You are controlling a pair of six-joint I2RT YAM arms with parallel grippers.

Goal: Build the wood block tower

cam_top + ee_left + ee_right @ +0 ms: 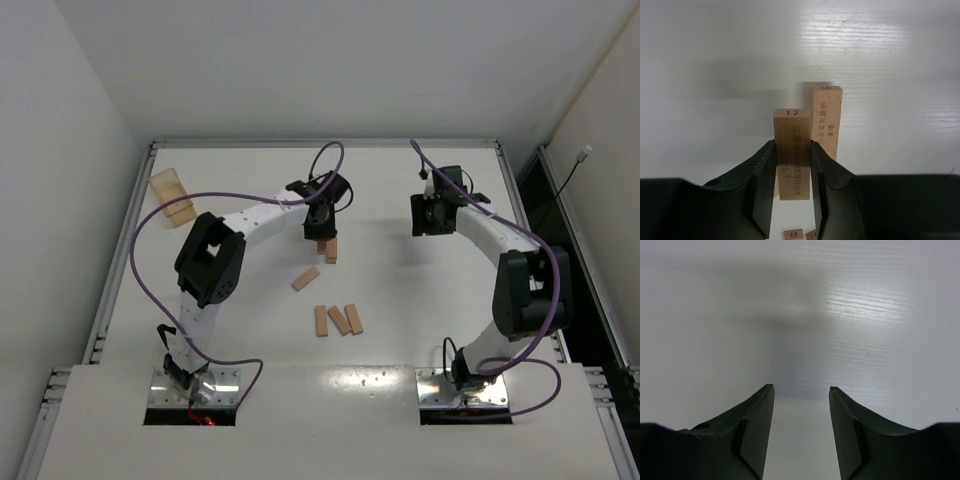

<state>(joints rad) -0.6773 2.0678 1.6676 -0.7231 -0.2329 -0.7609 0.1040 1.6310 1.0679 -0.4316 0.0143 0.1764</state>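
Left fingers (767,165) of mine grip wood block 12 (791,145) flat, just beside block 39 (826,120) on the bench (715,75); my right fingers (760,415) half-open, empty; 4 loose blocks (340,320) lie mid-bench

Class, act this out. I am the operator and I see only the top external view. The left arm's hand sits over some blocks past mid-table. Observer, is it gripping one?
Observer: Yes. In the left wrist view the left hand is shut on a block marked 12 on its end.
Operator: Is that number its only marking?
Observer: No. Printed characters run along its face, and the neighbouring block carries some too.
Operator: What about the right hand?
Observer: The right wrist view shows the right hand open, with nothing between its fingers.
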